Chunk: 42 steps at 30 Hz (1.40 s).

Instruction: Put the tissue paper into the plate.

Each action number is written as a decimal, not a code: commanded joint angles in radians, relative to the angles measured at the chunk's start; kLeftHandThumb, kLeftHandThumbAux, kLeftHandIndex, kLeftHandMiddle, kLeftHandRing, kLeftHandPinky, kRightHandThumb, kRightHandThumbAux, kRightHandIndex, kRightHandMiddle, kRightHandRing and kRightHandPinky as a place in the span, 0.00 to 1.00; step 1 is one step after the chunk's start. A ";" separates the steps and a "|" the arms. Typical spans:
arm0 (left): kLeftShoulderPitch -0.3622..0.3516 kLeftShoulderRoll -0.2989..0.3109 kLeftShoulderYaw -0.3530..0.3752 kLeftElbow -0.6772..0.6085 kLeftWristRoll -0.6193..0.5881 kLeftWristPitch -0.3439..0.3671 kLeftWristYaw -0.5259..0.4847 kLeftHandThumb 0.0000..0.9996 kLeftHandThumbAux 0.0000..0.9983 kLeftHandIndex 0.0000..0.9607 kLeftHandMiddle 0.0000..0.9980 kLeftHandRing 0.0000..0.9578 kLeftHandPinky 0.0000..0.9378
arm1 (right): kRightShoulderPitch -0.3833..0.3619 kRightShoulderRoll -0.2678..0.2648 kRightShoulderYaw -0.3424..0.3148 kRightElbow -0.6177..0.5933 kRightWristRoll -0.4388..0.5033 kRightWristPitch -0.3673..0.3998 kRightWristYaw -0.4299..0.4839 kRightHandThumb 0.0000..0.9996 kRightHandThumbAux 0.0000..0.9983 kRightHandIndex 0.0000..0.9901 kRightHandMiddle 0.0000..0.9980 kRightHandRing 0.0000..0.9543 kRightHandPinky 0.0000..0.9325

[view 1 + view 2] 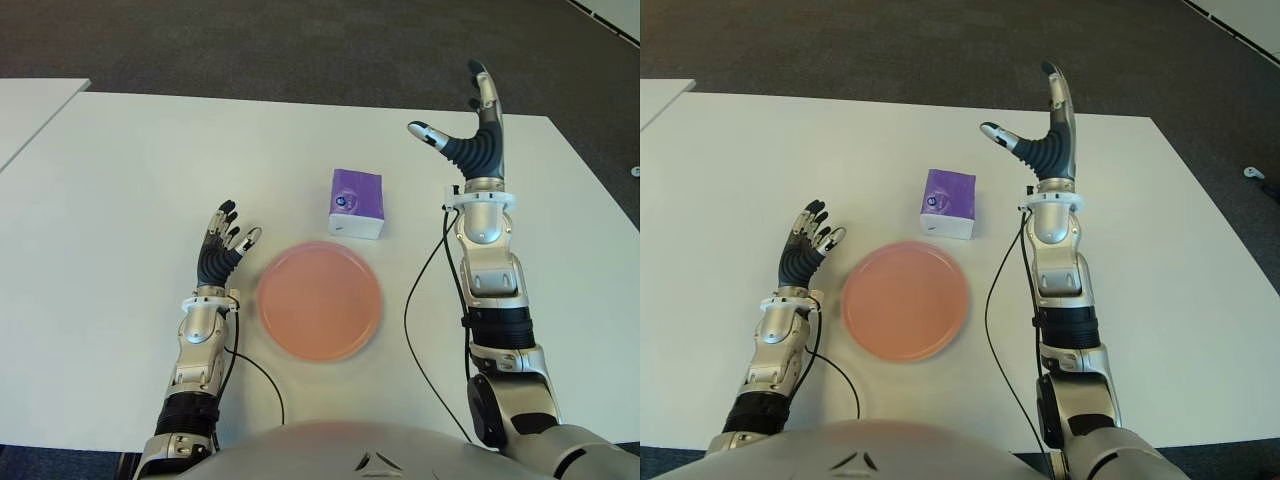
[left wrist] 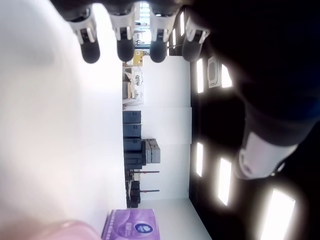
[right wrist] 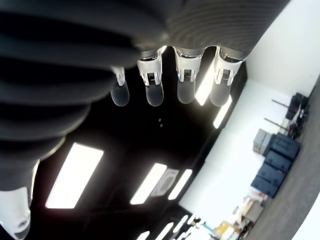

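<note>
pink plate (image 1: 319, 300) sits on the white bench (image 1: 120, 200) just right of the left hand (image 1: 224, 243), whose fingers are spread and empty. purple tissue paper (image 1: 356, 202) stands beyond the plate, left of the raised right hand (image 1: 470, 125), fingers wide and holding nothing.

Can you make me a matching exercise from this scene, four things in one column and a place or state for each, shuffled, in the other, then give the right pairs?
Column one:
1. tissue pack
2. plate
3. left hand
4. right hand

Column two:
A. pink, with nothing in it
B. open, left of the plate
C. purple and white, on the table just beyond the plate
D. open, fingers extended, to the right of the pack

Pairs: 1-C, 2-A, 3-B, 4-D
</note>
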 commanded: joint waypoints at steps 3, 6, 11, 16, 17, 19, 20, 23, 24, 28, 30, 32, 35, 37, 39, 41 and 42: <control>0.008 -0.004 -0.002 -0.002 -0.006 0.018 0.005 0.00 0.65 0.03 0.03 0.00 0.00 | -0.089 -0.013 0.079 0.216 0.017 -0.082 0.099 0.28 0.53 0.00 0.00 0.00 0.00; 0.007 -0.003 -0.003 0.002 -0.005 0.016 0.004 0.00 0.65 0.03 0.03 0.00 0.00 | -0.131 -0.019 0.099 0.291 0.039 -0.116 0.154 0.30 0.48 0.00 0.00 0.00 0.00; 0.004 -0.005 -0.004 0.010 -0.002 0.009 0.006 0.00 0.65 0.02 0.03 0.00 0.00 | -0.184 -0.047 0.141 0.391 0.024 -0.195 0.217 0.32 0.44 0.00 0.00 0.00 0.00; 0.004 -0.006 -0.007 0.008 0.008 0.004 0.013 0.00 0.65 0.02 0.02 0.00 0.00 | -0.233 -0.052 0.190 0.500 -0.005 -0.253 0.254 0.32 0.41 0.00 0.00 0.00 0.00; 0.004 -0.007 -0.008 0.007 0.010 0.003 0.015 0.00 0.65 0.02 0.02 0.00 0.00 | -0.239 -0.051 0.196 0.519 -0.009 -0.263 0.256 0.31 0.40 0.00 0.00 0.00 0.00; 0.005 -0.008 -0.008 0.007 0.012 0.002 0.017 0.00 0.65 0.02 0.02 0.00 0.00 | -0.253 -0.046 0.211 0.561 -0.018 -0.285 0.252 0.31 0.39 0.00 0.00 0.00 0.00; 0.005 -0.009 -0.008 0.006 0.013 0.001 0.020 0.00 0.65 0.03 0.02 0.00 0.00 | -0.263 -0.043 0.225 0.591 -0.029 -0.299 0.247 0.31 0.39 0.00 0.00 0.00 0.00; 0.006 -0.011 -0.009 0.005 0.014 0.000 0.024 0.00 0.65 0.03 0.02 0.00 0.00 | -0.282 -0.037 0.251 0.658 -0.054 -0.332 0.228 0.32 0.38 0.00 0.00 0.00 0.00; 0.006 -0.012 -0.009 0.004 0.013 0.000 0.025 0.00 0.65 0.03 0.02 0.00 0.00 | -0.288 -0.036 0.258 0.678 -0.062 -0.341 0.219 0.31 0.38 0.00 0.00 0.00 0.00; 0.007 -0.016 -0.008 0.001 0.009 0.002 0.024 0.00 0.65 0.03 0.03 0.00 0.00 | -0.306 -0.031 0.281 0.750 -0.086 -0.372 0.189 0.30 0.38 0.00 0.00 0.00 0.00; 0.008 -0.018 -0.008 -0.003 0.006 0.004 0.023 0.00 0.65 0.03 0.03 0.00 0.00 | -0.316 -0.027 0.291 0.792 -0.097 -0.384 0.176 0.30 0.37 0.00 0.00 0.00 0.00; 0.009 -0.019 -0.008 -0.003 0.006 0.004 0.022 0.00 0.65 0.03 0.03 0.00 0.00 | -0.323 -0.026 0.296 0.814 -0.100 -0.395 0.168 0.31 0.37 0.00 0.00 0.00 0.00; 0.012 -0.020 -0.010 -0.008 0.008 0.003 0.022 0.00 0.65 0.03 0.03 0.00 0.00 | -0.330 -0.015 0.306 0.883 -0.107 -0.379 0.159 0.31 0.37 0.00 0.00 0.00 0.00; 0.012 -0.021 -0.010 -0.008 0.008 0.003 0.022 0.00 0.65 0.03 0.03 0.00 0.00 | -0.337 -0.011 0.308 0.908 -0.106 -0.373 0.156 0.31 0.37 0.00 0.00 0.00 0.00; 0.011 -0.022 -0.009 -0.006 0.009 0.000 0.022 0.00 0.65 0.03 0.03 0.00 0.00 | -0.349 -0.004 0.306 0.949 -0.104 -0.359 0.152 0.31 0.37 0.00 0.00 0.00 0.00; 0.011 -0.022 -0.008 -0.003 0.010 -0.002 0.024 0.00 0.65 0.03 0.03 0.00 0.00 | -0.359 0.001 0.304 0.980 -0.102 -0.352 0.147 0.30 0.38 0.00 0.00 0.00 0.00; 0.010 -0.022 -0.008 -0.002 0.012 -0.003 0.024 0.00 0.65 0.03 0.03 0.00 0.00 | -0.362 0.003 0.304 0.991 -0.102 -0.350 0.144 0.30 0.38 0.00 0.00 0.00 0.00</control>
